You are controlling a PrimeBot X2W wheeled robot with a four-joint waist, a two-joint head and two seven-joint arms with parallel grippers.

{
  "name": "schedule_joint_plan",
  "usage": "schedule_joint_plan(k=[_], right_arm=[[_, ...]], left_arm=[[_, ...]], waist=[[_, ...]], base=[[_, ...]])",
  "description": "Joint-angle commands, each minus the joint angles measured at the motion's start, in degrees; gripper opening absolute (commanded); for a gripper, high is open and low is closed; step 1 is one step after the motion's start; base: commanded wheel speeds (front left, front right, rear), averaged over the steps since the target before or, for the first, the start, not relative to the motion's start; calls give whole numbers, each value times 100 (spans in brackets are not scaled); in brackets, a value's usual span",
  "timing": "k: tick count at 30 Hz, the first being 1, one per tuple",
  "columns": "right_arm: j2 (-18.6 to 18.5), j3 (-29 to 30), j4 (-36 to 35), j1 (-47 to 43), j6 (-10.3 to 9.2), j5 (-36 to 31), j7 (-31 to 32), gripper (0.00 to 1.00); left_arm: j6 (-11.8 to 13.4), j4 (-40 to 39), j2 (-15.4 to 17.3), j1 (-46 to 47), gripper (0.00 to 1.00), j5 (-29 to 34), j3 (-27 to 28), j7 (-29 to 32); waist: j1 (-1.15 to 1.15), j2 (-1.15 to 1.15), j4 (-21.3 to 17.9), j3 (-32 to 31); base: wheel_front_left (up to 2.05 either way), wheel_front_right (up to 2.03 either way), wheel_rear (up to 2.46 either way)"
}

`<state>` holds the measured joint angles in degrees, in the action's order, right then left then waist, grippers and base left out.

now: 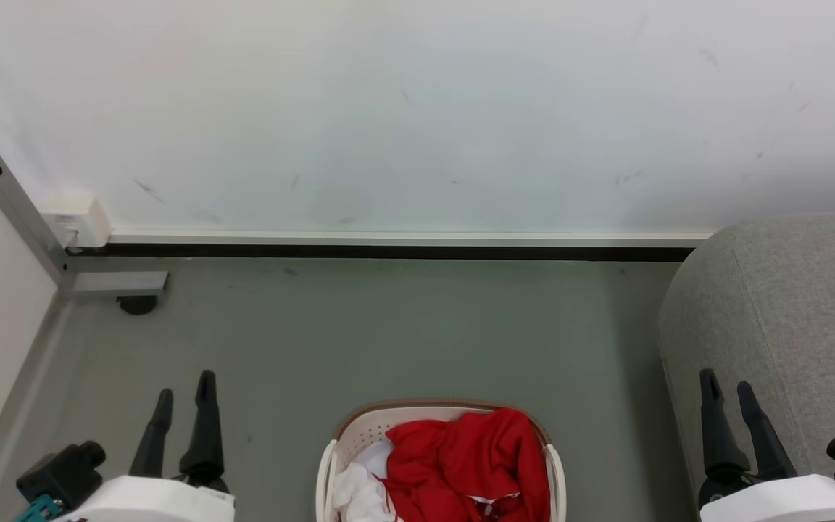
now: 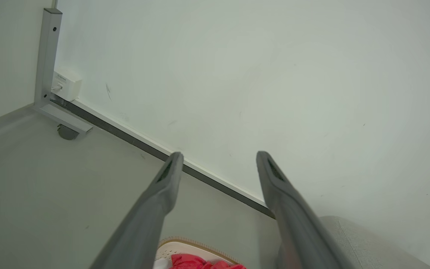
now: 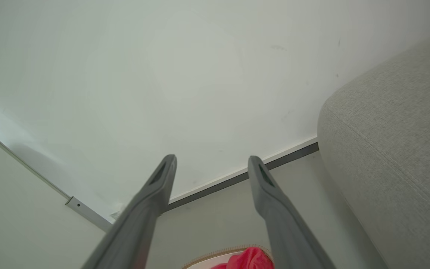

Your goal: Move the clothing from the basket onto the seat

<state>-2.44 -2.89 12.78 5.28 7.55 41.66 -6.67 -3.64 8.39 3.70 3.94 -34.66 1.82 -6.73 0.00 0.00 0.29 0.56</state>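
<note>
Nearest the lens, at the lower corners of the head view, the left gripper [image 1: 185, 388] and the right gripper [image 1: 726, 383] point up and forward. Each has its two dark fingers spread apart and nothing between them. That looks like a ready pose, with the arms parked either side of the work so the head camera has an open line to it.

Behind them, a scuffed white wall [image 1: 417, 109] takes up the top half, ending in a dark skirting strip [image 1: 388, 251]. Grey floor [image 1: 388, 333] runs from there towards the robot. The seat [image 1: 787, 326] bulges in on the right, its rounded grey woven corner just beside the right gripper, so that arm appears better placed for the drop.

On the floor between the two grippers stands the basket [image 1: 425, 403], cut off by the bottom edge. The clothing [image 1: 468, 457] is heaped in it, red folds rising above the brown rim with white fabric on the left. None of it is on the seat, so the task looks unstarted, and a downward reach into the heap seems to come first.

A grey metal frame [image 1: 19, 210] and a small white wall box [image 1: 80, 221] occupy the far left corner.
</note>
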Motion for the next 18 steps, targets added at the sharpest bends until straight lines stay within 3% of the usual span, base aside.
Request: schedule_joint_plan(k=[1, 18], right_arm=[[-54, -15, -22, 128, -6, -184, -71, 100], [-56, -107, 128, 196, -7, -1094, -313, 100]], left_arm=[[-8, -64, 77, -3, 100, 232, -33, -64], [94, -68, 167, 32, 100, 1149, -240, -309]], waist=[[0, 0, 3, -1], [0, 0, 15, 14]], base=[[0, 0, 0], [0, 0, 0]])
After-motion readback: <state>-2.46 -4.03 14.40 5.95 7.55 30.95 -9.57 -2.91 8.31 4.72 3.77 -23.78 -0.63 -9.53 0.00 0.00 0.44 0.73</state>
